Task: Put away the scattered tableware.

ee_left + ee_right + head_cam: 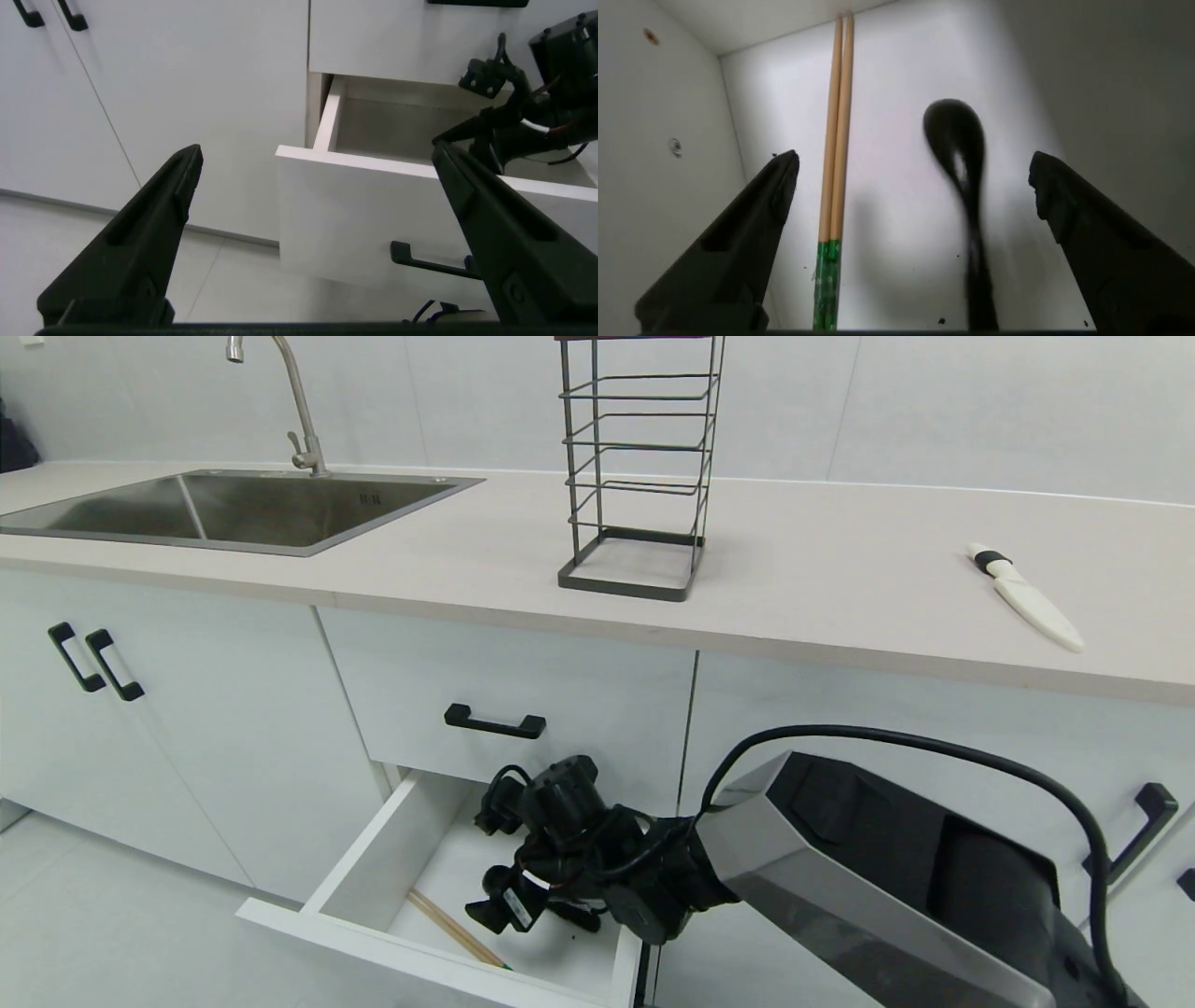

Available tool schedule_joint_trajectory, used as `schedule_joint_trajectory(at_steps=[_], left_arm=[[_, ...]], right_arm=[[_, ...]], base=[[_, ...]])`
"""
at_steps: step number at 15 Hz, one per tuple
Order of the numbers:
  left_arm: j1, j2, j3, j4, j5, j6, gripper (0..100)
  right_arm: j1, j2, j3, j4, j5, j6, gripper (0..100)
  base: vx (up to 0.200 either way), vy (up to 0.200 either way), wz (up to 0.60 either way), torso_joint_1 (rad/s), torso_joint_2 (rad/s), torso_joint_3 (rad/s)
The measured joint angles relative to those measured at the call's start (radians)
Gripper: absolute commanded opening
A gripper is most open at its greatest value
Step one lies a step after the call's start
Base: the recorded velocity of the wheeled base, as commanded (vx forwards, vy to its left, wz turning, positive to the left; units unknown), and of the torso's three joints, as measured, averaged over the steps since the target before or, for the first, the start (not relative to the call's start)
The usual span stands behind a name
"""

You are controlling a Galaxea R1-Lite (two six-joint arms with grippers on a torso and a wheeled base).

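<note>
the right gripper [912, 173] hangs inside the open drawer [373, 845], fingers spread wide and holding nothing. below it a blurred black spoon [957, 149] sits beside a pair of wooden chopsticks [834, 140]. the left gripper [316, 154], also spread open, is outside the drawer front. a white knife [1025, 596] lies on the countertop [822, 569].

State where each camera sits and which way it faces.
Head view: on the head, looking down at the beige countertop and open white drawer; right arm shows.
Left wrist view: on the left arm, facing the drawer's front; open left gripper shows.
Right wrist view: inside the drawer, facing down at wooden chopsticks and black spoon; open right gripper shows.
Shared: head and right wrist both show the chopsticks.
</note>
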Motion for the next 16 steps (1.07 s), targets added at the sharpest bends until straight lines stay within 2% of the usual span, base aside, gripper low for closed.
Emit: schedule_joint_trajectory(at_steps=[4,11,16], left_arm=[[0.000,0.000,0.000,0.000,0.000,0.000,100],[0.000,0.000,0.000,0.000,0.000,0.000,100],[0.000,0.000,0.000,0.000,0.000,0.000,100]], right_arm=[[0.019,-0.068,0.016,-0.003,-0.006,0.001,100],[0.049,-0.219,0.137,-0.040,-0.010,0.010,100],[0.068,-0.339,0.302,-0.171,-0.012,0.009,100]], base=[[0.000,0.000,0.00,0.000,0.00,0.000],[0.000,0.000,0.00,0.000,0.00,0.000],[0.000,0.000,0.00,0.000,0.00,0.000]])
